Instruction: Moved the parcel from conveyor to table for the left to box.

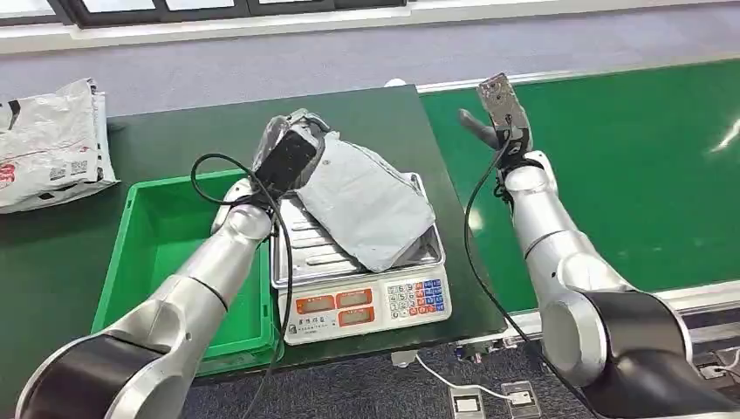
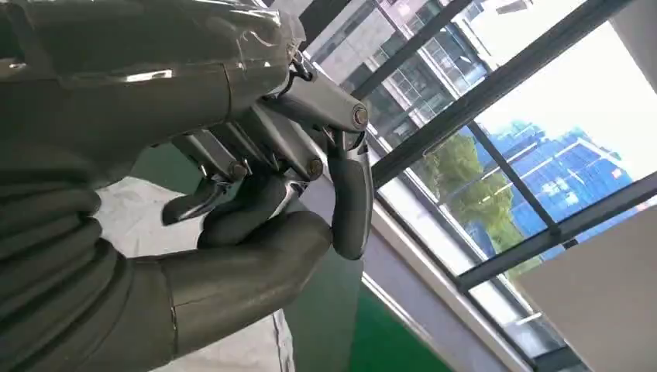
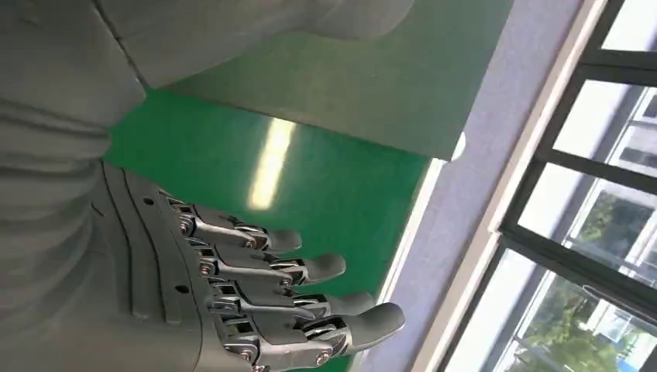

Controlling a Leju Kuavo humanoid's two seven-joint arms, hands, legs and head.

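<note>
The grey parcel lies slanted across the pan of the scale, its far end sticking out past the pan's far edge. My left hand is at the parcel's far left corner, fingers curled against the thumb with nothing between them. In the left wrist view the left hand has its fingers closed onto the thumb, with the pale parcel beneath it. My right hand is raised over the edge of the green conveyor, fingers straight and apart, holding nothing. The right wrist view also has the right hand spread.
A green bin stands just left of the scale on the dark table. White plastic bags lie at the table's far left. Black cables hang along both forearms. The conveyor belt runs on the right.
</note>
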